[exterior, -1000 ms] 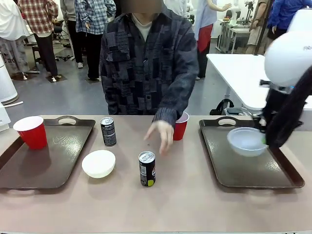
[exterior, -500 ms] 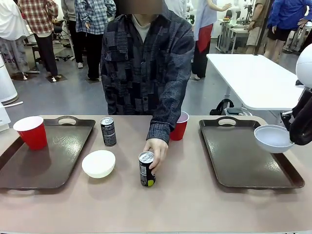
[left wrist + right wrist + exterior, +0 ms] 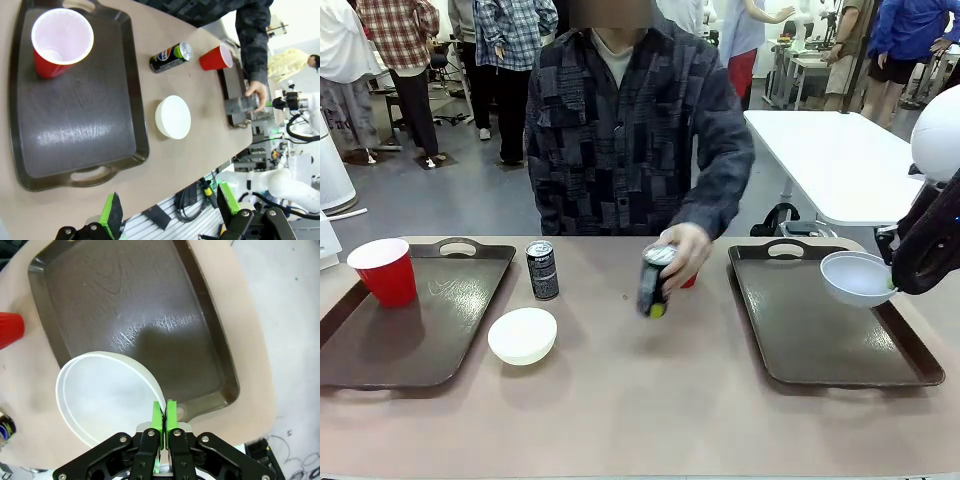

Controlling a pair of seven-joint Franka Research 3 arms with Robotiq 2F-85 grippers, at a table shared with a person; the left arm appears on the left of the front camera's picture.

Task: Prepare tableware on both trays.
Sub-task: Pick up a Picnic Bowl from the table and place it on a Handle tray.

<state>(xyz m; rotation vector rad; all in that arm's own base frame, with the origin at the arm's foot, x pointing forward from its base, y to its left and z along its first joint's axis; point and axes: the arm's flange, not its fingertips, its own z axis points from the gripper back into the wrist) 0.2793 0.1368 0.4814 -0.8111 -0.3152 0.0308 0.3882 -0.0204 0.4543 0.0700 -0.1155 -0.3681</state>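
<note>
My right gripper (image 3: 892,283) is shut on the rim of a white bowl (image 3: 857,278), held tilted above the right tray (image 3: 820,345) near its far right edge. In the right wrist view the pads (image 3: 163,420) pinch the bowl (image 3: 105,395) over the tray (image 3: 130,300). The person's hand holds a dark can (image 3: 653,282) tilted in the air, partly hiding a red cup (image 3: 692,281). Another can (image 3: 542,270) and a second bowl (image 3: 522,335) stand on the table. A red cup (image 3: 385,270) stands on the left tray (image 3: 410,340). My left gripper (image 3: 169,207) hangs open high off the near side of the table.
The person stands at the far side of the table, one arm reaching over its middle. A white table (image 3: 820,150) stands behind on the right, and other people are farther back.
The person has picked the near can up off the table and carried it up and right. My right gripper swung right with the bowl, then came back slightly left.
</note>
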